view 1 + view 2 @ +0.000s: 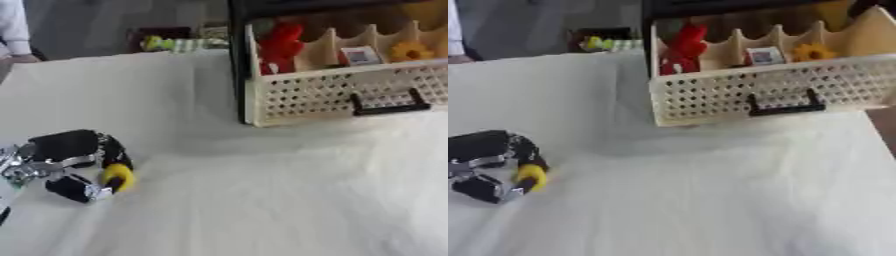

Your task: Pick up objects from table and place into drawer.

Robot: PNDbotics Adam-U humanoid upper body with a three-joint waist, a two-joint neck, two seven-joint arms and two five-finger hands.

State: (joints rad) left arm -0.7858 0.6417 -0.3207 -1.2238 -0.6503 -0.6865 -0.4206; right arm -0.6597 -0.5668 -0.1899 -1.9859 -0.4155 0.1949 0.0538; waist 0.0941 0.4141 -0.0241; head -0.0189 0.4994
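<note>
**A:** Where is the thing to be picked up?

**B:** At the left side of the table (262, 200), low down on the white cloth. The left hand (66, 162) has its fingers curled round a small yellow object (118, 177), which shows between a finger and the thumb. I can't make out what it is: a rounded yellow lump, nothing more.

**A:** And the right hand?

**B:** It shows in neither view.

**A:** How do you think the yellow piece will handle?

**B:** It looks small beside the hand, so I'd judge it light. Its rounded, smooth-looking surface suggests it could slide out of a pinch at the fingertips. Whether it is soft or hard I can't tell. The safest hold seems to be across its middle, thumb on one side and a finger opposite, which is about where the hand has it.

**A:** Where must it go?

**B:** To the drawer (737, 95), a cream perforated one with a black handle (785, 106), pulled out at the far right, well apart from the hand. Wooden dividers split it into compartments. A red toy (682, 47) sits in the leftmost, a small card or box (763, 55) in the next, and an orange flower-like item (814, 51) beyond.

**A:** Any risk?

**B:** The front wall stands tall, so the hand probably needs to lift over it before letting go.
</note>
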